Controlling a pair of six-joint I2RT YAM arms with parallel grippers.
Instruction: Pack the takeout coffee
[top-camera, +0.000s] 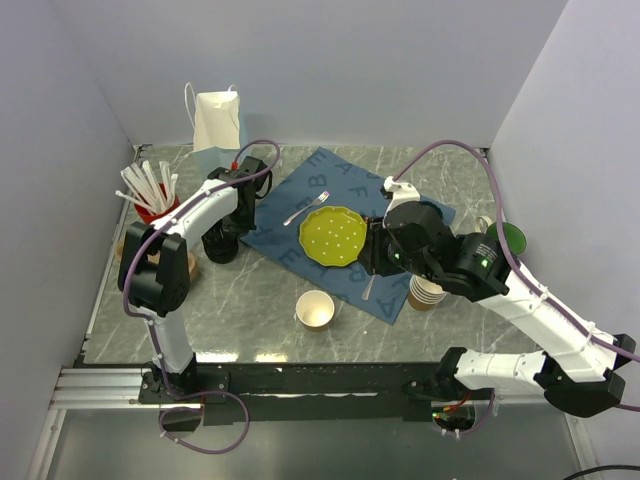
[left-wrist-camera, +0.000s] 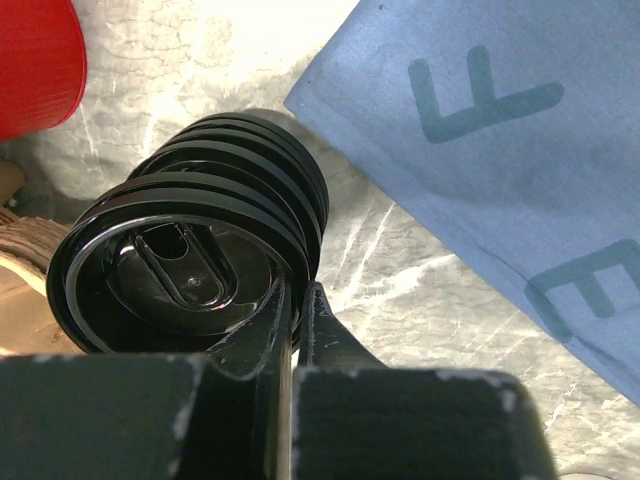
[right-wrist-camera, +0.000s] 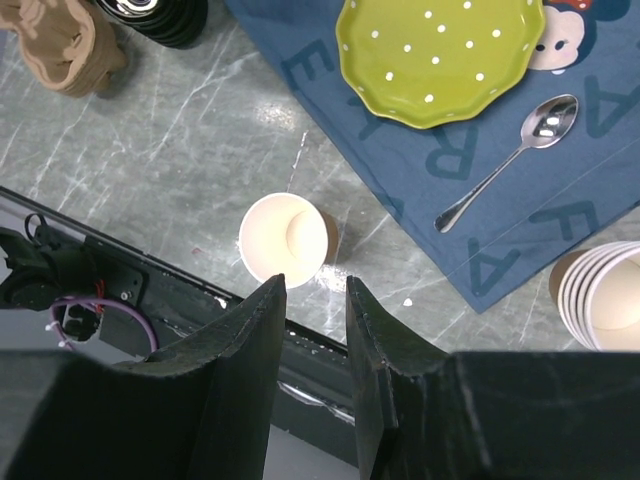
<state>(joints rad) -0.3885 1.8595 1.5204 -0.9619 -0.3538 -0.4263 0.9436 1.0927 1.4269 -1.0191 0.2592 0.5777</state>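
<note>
We note the left claw (left-wrist-camera: 297, 305) pinched narrow on the rim of the top lid (left-wrist-camera: 180, 265), left of centre in the overhead view, while the lidless cup (top-camera: 315, 309) stands upright at lower centre, down-right of it and nearer the half-open, empty right claw (right-wrist-camera: 314, 290).

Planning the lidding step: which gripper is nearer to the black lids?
Left: left gripper pinches the top rim of the black lids; right gripper hovers apart, by the green plate.

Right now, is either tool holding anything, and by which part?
The left tool pinches the top black lid of the stack by its near rim. The right tool is open, holding nothing.
</note>
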